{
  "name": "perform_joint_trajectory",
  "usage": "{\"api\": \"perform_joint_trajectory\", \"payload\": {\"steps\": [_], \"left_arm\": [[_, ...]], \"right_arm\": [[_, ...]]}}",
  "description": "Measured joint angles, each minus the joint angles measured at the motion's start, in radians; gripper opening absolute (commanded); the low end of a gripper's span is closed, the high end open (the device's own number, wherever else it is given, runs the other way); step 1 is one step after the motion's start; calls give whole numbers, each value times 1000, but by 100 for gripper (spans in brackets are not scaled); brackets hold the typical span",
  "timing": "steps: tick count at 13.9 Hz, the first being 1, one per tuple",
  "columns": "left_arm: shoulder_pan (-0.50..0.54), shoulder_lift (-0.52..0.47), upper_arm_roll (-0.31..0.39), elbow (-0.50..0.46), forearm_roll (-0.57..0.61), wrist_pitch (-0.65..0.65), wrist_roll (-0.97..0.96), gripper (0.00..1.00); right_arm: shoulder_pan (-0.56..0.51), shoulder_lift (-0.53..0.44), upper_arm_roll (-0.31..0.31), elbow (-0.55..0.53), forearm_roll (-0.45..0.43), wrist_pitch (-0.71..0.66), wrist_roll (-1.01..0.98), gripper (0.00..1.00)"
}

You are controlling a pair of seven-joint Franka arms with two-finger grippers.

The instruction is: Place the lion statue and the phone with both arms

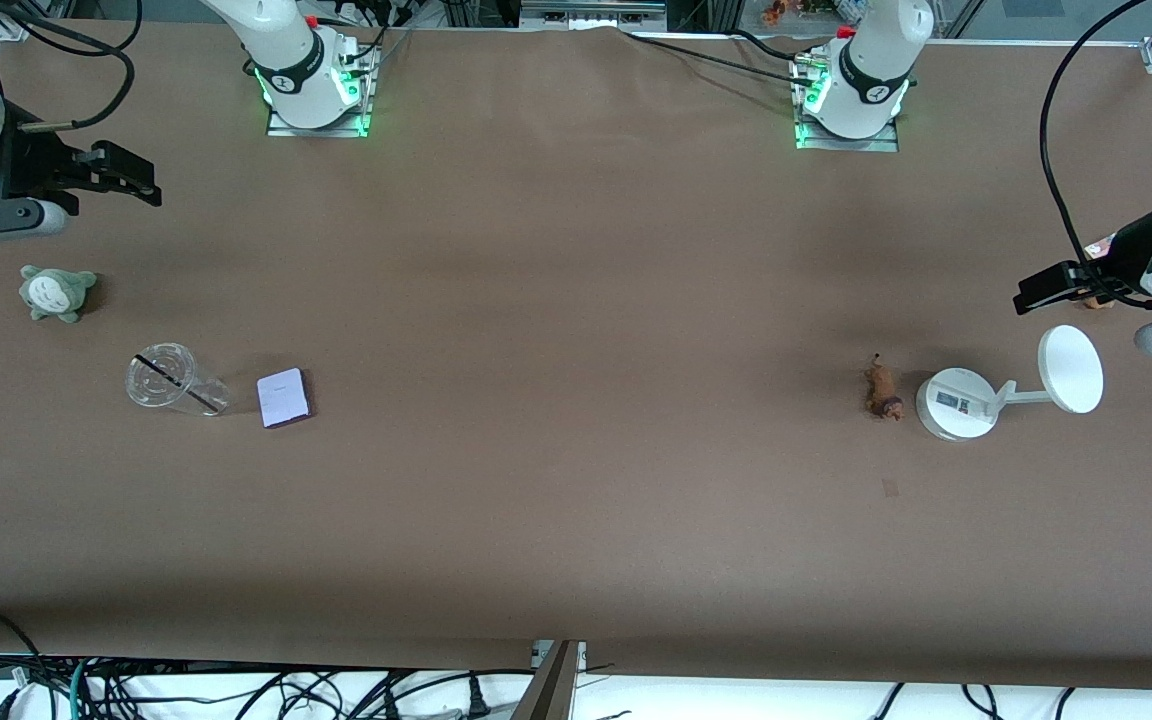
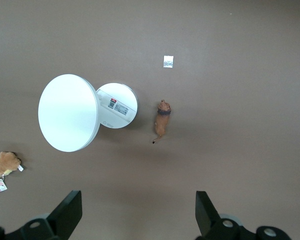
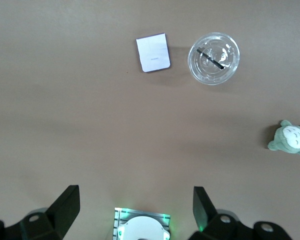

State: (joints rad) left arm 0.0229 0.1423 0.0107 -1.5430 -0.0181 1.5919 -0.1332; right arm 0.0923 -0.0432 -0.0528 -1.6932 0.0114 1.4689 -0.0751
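Observation:
The lion statue (image 1: 883,390) (image 2: 162,121), a tiny orange-brown figurine with a thin tail, lies on the brown table beside a white stand's round base. The phone (image 1: 283,397) (image 3: 153,52), a flat pale rectangle with a dark edge, lies beside a clear cup toward the right arm's end. My left gripper (image 1: 1041,288) (image 2: 138,200) hangs open and empty over the table edge at the left arm's end. My right gripper (image 1: 136,178) (image 3: 136,197) hangs open and empty over the right arm's end.
A clear cup (image 1: 171,380) (image 3: 213,58) with a black straw and a grey-green plush (image 1: 56,292) (image 3: 290,139) sit toward the right arm's end. The white stand with a disc (image 1: 956,403) (image 2: 68,112) and a brown tagged plush (image 2: 4,163) sit toward the left arm's end.

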Motion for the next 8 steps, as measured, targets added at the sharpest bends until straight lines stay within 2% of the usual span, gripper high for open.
{"api": "perform_joint_trajectory", "payload": {"steps": [8], "left_arm": [[0,0,0,0,0,0,0,100]], "right_arm": [[0,17,7,8,-5,-2,0,100]]}}
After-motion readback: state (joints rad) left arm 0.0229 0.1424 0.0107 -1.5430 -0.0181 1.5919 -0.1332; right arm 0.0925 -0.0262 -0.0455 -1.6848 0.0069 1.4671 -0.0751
